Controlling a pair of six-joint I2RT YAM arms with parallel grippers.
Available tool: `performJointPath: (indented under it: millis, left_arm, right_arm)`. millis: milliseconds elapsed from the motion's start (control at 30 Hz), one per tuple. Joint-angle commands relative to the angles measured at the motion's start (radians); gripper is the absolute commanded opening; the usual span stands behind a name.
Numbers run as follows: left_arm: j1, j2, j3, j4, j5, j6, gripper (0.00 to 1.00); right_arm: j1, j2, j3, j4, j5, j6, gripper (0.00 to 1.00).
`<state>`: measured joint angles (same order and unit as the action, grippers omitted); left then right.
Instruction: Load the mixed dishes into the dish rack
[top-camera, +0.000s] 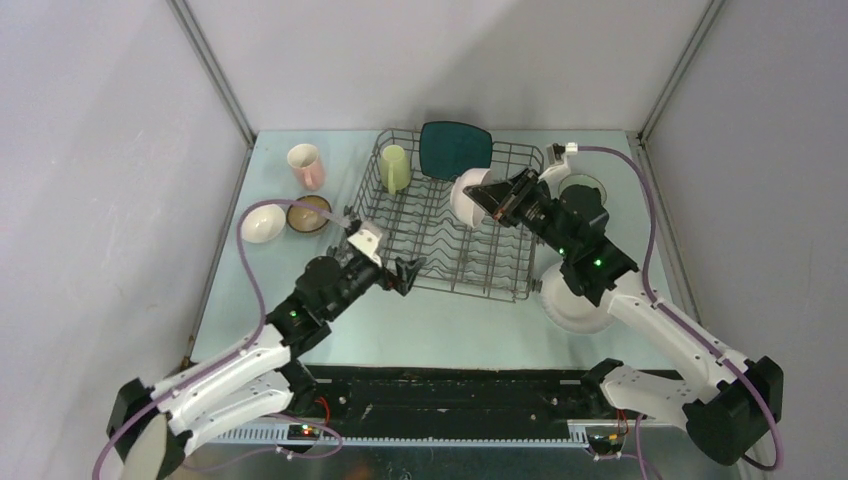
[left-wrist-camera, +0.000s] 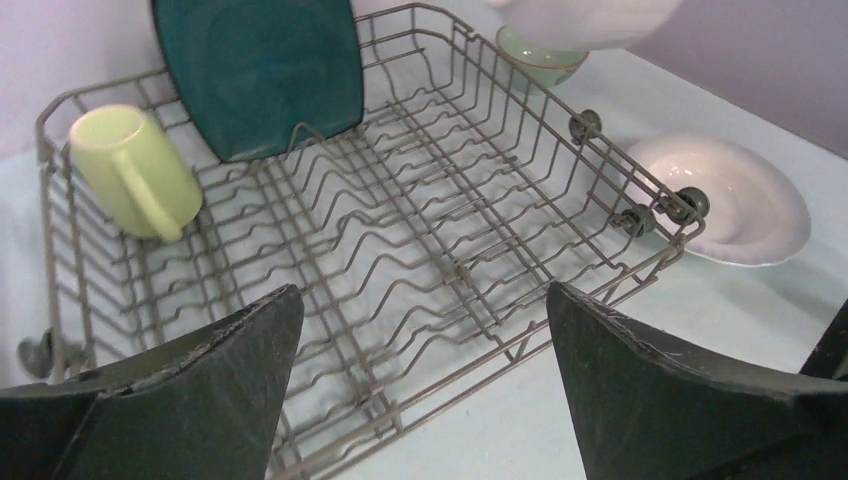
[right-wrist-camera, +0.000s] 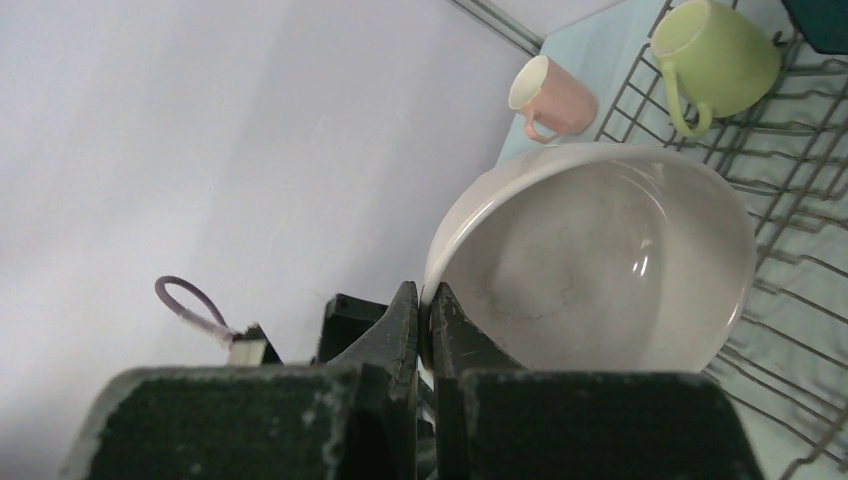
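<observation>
Right gripper (right-wrist-camera: 428, 300): fingers closed tight on the rim of a white bowl (right-wrist-camera: 600, 260), one finger inside the wall and one outside. The bowl looks too wide to span, so pinching the thin edge is probably the only workable hold.
White bowl: tipped on its edge with the hollow facing the wrist camera, hanging over the far middle of the dish rack (left-wrist-camera: 420, 260), near the teal square plate (top-camera: 455, 147). That tilt should let it stand between the tines.
Left gripper (left-wrist-camera: 425, 330): fingers spread fully apart, holding nothing. It hovers just beside the rack's near left corner, out of the other arm's way.
Already racked: the teal plate stands on edge at the far side. The yellow-green mug (left-wrist-camera: 135, 170) lies tilted in the far left corner.
Waiting on the table (top-camera: 400, 320): pink cup (top-camera: 307, 165), dark brown bowl (top-camera: 308, 213) and second white bowl (top-camera: 262, 224) left of the rack; white round plate (left-wrist-camera: 730, 200) by its near right corner; pale green bowl (left-wrist-camera: 540, 58) beyond its right side.
Progress: roughly a quarter loaded. The next move is likely passing the bowl to the left gripper.
</observation>
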<state>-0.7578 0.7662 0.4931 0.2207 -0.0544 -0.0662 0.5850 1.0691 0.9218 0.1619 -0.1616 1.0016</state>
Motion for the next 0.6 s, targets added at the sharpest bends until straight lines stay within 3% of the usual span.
performJointPath:
  millis: [0,267,567]
  left_arm:
    - [-0.081,0.103,-0.008,0.358,-0.059,0.184,1.0]
    - [-0.108,0.228,-0.078,0.757,-0.011,0.218,1.0]
    - [-0.11,0.294,-0.029,0.783,0.047,0.296,1.0]
  right_arm:
    - [-0.005,0.012,-0.017,0.184,-0.037,0.103,0.0]
    - [-0.002,0.01,-0.115,0.397,-0.093,0.215,0.0]
    - [0.035,0.005,-0.135,0.453,-0.074,0.239,0.0]
